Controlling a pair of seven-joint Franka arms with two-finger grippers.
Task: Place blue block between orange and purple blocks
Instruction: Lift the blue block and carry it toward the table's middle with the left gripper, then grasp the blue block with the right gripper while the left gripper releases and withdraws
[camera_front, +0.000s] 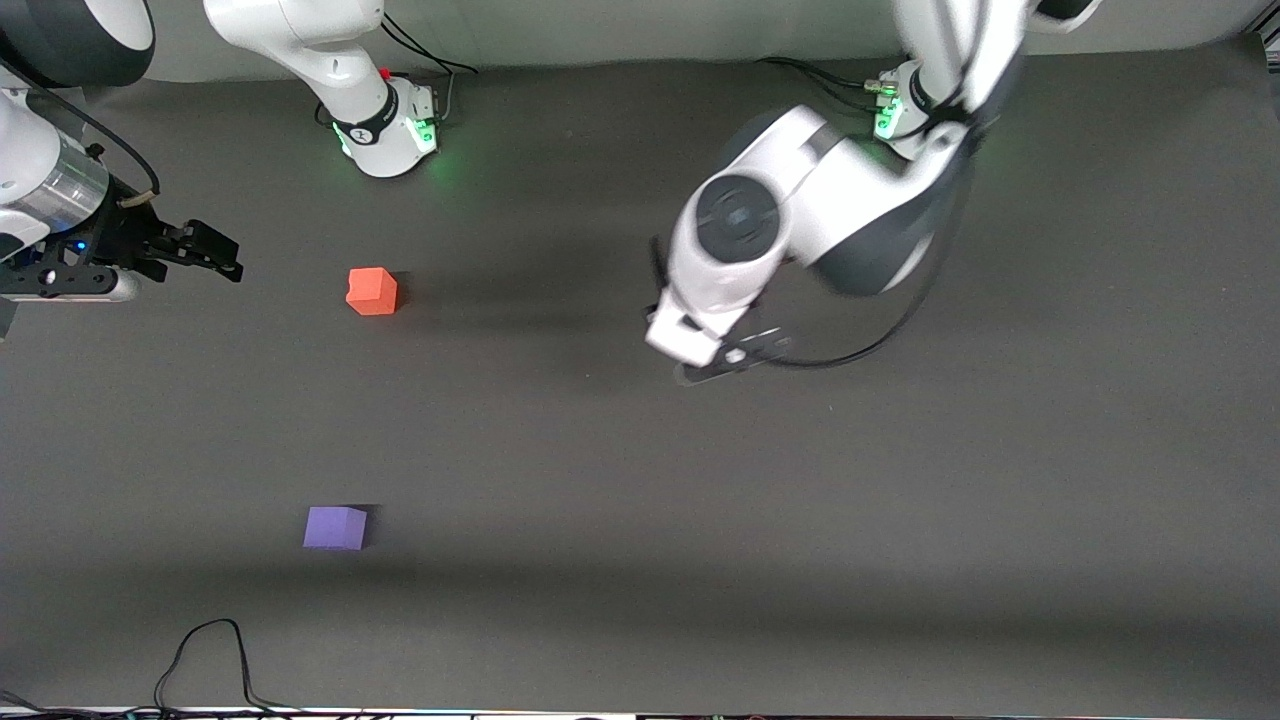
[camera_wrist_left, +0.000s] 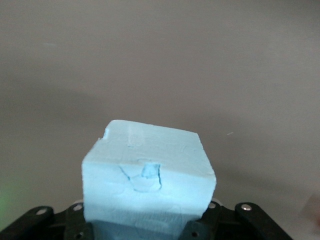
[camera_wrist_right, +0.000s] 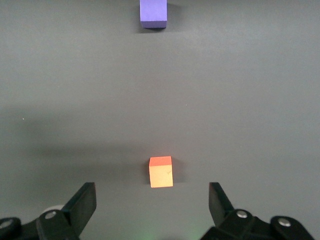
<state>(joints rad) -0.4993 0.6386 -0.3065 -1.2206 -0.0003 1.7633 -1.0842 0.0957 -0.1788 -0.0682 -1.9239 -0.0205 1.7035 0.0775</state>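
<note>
The blue block (camera_wrist_left: 150, 170) fills the left wrist view, gripped in my left gripper (camera_wrist_left: 149, 226); its fingers show on both sides of the block. In the front view my left gripper (camera_front: 722, 362) hangs over the middle of the table and the blue block is hidden under the hand. The orange block (camera_front: 372, 291) lies toward the right arm's end. The purple block (camera_front: 335, 527) lies nearer to the front camera than the orange one. My right gripper (camera_front: 215, 255) is open and empty, in the air beside the orange block (camera_wrist_right: 161, 172). The purple block (camera_wrist_right: 153, 13) also shows in the right wrist view.
Black cables (camera_front: 205, 660) lie along the table's edge nearest the front camera. The right arm's base (camera_front: 385, 130) and the left arm's base (camera_front: 900, 110) stand along the edge farthest from it. Dark mat lies between the two blocks.
</note>
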